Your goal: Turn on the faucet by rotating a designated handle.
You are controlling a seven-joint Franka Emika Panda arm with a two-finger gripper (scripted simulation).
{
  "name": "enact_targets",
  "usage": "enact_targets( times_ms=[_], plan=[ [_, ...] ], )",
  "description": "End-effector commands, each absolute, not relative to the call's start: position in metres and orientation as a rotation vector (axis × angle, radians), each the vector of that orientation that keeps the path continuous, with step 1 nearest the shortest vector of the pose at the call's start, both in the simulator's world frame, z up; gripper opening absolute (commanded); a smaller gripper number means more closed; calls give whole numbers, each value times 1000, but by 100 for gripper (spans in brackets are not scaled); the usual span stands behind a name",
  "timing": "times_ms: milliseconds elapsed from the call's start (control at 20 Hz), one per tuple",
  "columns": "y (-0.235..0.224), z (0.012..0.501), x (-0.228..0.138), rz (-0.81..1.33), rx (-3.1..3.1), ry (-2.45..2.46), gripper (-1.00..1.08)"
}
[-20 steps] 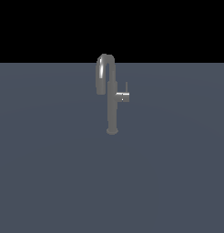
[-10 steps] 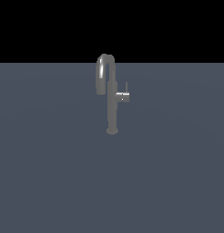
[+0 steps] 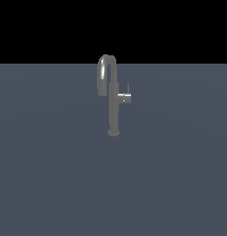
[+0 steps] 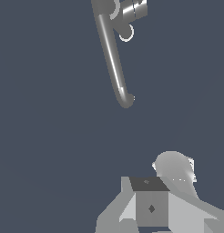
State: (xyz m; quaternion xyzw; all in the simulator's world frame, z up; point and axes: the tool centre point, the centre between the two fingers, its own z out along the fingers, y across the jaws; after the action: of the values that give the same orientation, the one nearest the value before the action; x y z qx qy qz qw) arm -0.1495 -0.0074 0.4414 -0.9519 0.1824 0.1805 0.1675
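Floor (image 3: 50,184): flat blue-grey plane, filling the lower part of the exterior view under a black band.

Faucet (image 3: 113,103): slim dark-grey column on a small round base, standing alone on the floor near the middle of the exterior view, toward the far side. The gooseneck curled over toward the exterior view's left. In the wrist view the faucet (image 4: 114,63) appeared from above, the spout as a long bar.

Gripper (image 4: 152,207): seen only in the wrist view, as pale grey blocks at the picture's edge. Fingertips were out of frame, so how wide it stood, or whether it held anything, cannot be told. It touched nothing visible and sat well apart from the faucet.

Handle (image 3: 124,97): short horizontal stub on the column's side toward the exterior view's right, about mid-height, with a thin pin standing up from it. In the wrist view the handle (image 4: 133,9) showed at the edge, partly cut off.

Step in hand, by judgement: approach, no contact yet. To do it well, close on the stub side, clear of the spout, meet the pin squarely, then push around the stub's axis.

View differences: the exterior view showed no arm at all; the wrist view alone showed the gripper body and the overhead layout.
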Motion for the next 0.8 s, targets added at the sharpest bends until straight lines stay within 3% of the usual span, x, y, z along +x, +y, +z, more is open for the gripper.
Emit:
enact_targets(
  times_ms=[0, 750],
  plan=[
    [-9, 436, -134, 557, -2642, 574, -100],
    [-25, 386, -46, 796, -2182, 879, -100]
  ],
)
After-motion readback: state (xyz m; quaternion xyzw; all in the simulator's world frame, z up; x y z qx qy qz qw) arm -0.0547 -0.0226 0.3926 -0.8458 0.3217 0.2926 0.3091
